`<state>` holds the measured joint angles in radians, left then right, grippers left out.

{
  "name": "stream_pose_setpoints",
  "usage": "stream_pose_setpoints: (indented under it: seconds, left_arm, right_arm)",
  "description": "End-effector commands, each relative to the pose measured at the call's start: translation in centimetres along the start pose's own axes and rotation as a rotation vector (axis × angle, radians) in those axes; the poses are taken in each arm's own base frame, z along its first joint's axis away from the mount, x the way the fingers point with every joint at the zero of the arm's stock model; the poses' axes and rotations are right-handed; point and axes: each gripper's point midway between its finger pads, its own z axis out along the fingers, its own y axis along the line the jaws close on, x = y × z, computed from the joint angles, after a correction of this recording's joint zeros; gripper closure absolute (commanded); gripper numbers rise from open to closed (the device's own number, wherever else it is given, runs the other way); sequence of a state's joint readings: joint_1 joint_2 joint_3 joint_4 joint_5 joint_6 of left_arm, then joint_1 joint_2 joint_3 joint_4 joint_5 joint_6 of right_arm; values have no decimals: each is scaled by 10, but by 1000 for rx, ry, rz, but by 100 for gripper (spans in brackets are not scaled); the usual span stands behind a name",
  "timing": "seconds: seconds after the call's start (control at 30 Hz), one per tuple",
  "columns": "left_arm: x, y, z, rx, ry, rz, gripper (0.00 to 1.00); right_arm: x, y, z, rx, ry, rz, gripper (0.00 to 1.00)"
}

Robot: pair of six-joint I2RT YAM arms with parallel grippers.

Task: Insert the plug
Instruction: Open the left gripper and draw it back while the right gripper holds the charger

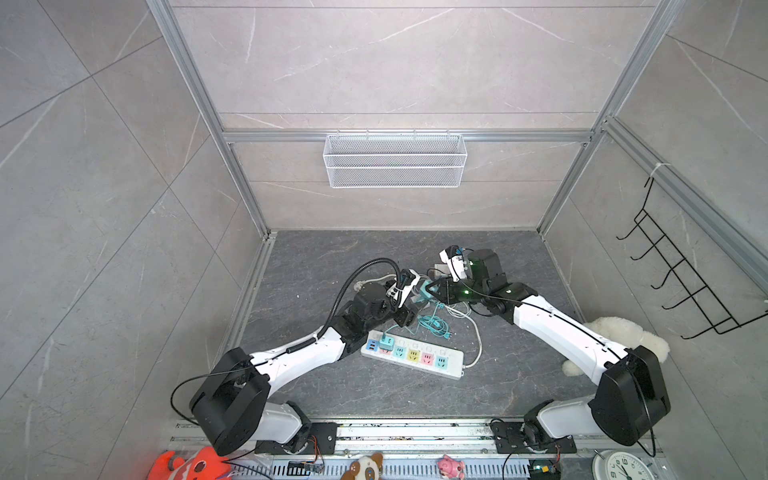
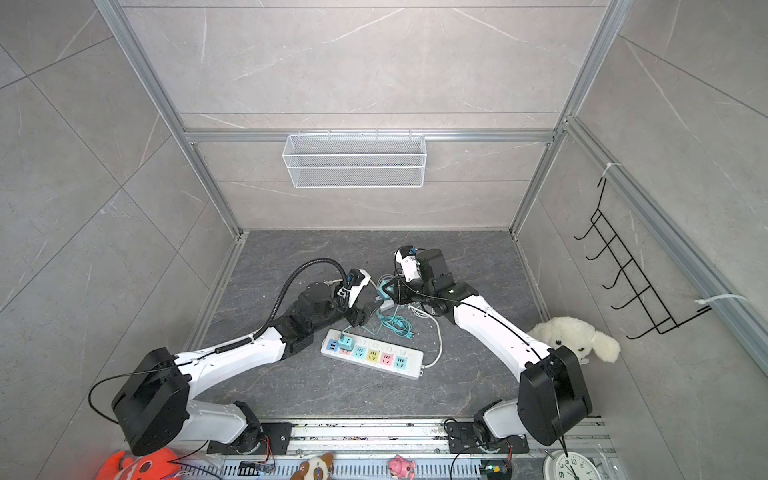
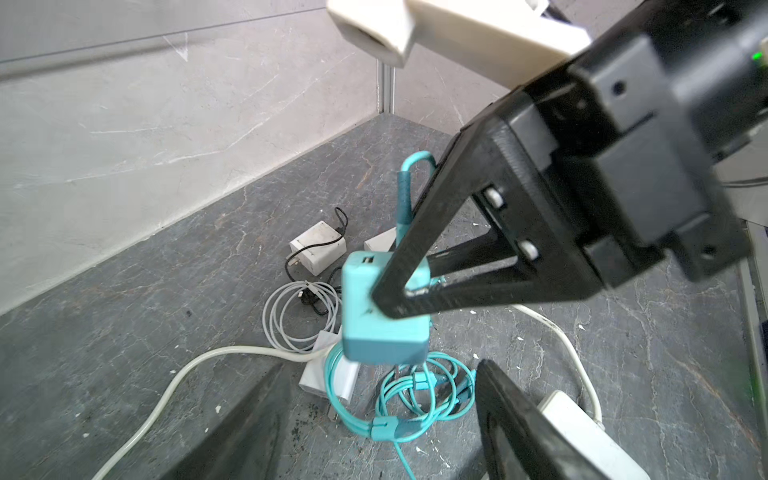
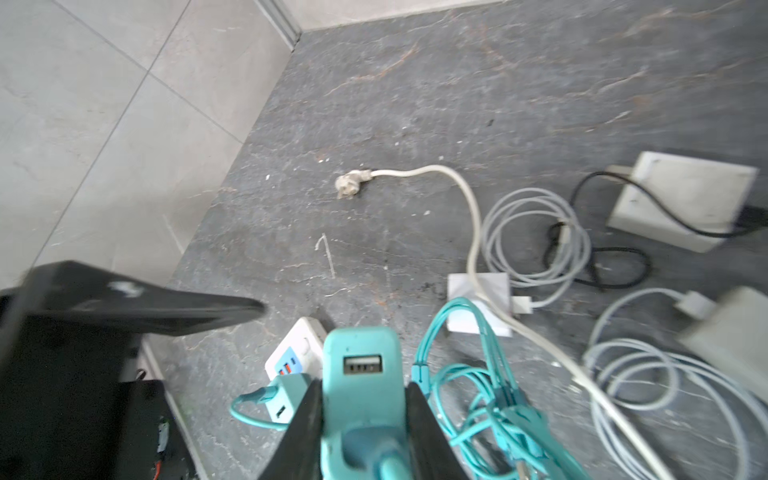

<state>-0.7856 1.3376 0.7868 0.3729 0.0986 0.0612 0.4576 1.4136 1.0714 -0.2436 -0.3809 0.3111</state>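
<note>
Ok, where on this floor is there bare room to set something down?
Bare floor runs along the back wall, and a wide patch lies between the strip and the front rail. It is crowded behind the strip, where teal cables and white chargers lie tangled.

White-shelled arms point(image 1: 299, 361), black joints point(image 1: 226, 403); ribbed black hose point(image 1: 374, 261) behind the left gripper point(image 3: 381, 368); white screws point(image 3: 493, 196) on triangular black fingers point(image 3: 419, 245).

Bright even light, blurred wrist-view edges
</note>
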Motion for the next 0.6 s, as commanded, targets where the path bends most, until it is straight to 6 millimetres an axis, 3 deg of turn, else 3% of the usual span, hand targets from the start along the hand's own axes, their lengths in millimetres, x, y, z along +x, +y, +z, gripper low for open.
stream_pose_setpoints:
  seconds: [0.0, 0.13, 0.3, 0.43, 0.57]
  left_arm:
    - [-10, 17, -24, -115, 3, -6, 28]
    - [5, 44, -55, -299, 42, -69, 28]
    - [27, 60, -91, -434, 49, -182, 28]
    - [47, 66, -109, -497, 80, -257, 28]
    - [67, 69, -116, -539, 154, -304, 29]
  right_arm:
    - [-19, -4, -28, 51, -59, -52, 94]
    - [-6, -7, -49, 77, -42, -154, 94]
    - [22, -18, -64, 143, 5, -202, 94]
    - [44, -31, -65, 191, 64, -191, 93]
    - [70, -30, -54, 156, 123, -160, 94]
